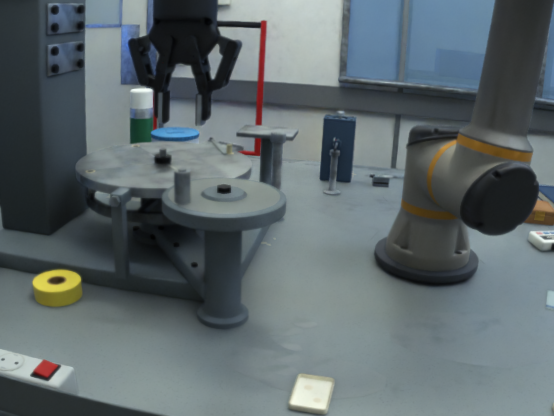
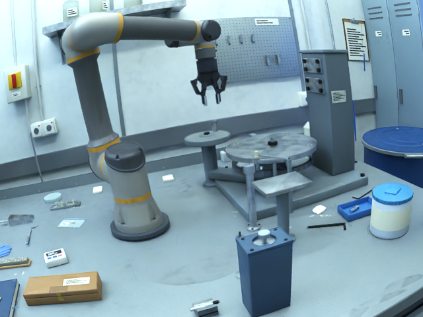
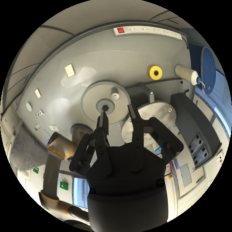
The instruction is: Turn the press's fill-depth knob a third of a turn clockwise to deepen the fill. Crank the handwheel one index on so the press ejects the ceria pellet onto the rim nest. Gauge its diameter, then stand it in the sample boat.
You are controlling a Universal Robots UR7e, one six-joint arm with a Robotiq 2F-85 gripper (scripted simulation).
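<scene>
The fill-depth knob [image 1: 163,157] [image 2: 272,142] is a small black knob at the centre of the press's large round table [image 1: 160,167]. The handwheel [image 1: 224,200] [image 2: 206,137] [image 3: 104,103] is a smaller grey disc on a post in front of it, with a black hub [image 1: 223,188] and an upright grip peg [image 1: 182,185]. My gripper [image 1: 182,116] [image 2: 211,101] [image 3: 117,114] hangs high above the handwheel, partly open and empty. The sample boat [image 2: 354,207] is a blue tray right of the press. I see no pellet.
The press column [image 1: 42,115] stands behind the table. A flat grey stand [image 2: 282,183] and a blue box with a plunger [image 2: 264,269] are near the press. A yellow tape roll [image 1: 57,287], a white tray [image 1: 311,393] and a blue-lidded jar [image 2: 391,210] lie on the bench.
</scene>
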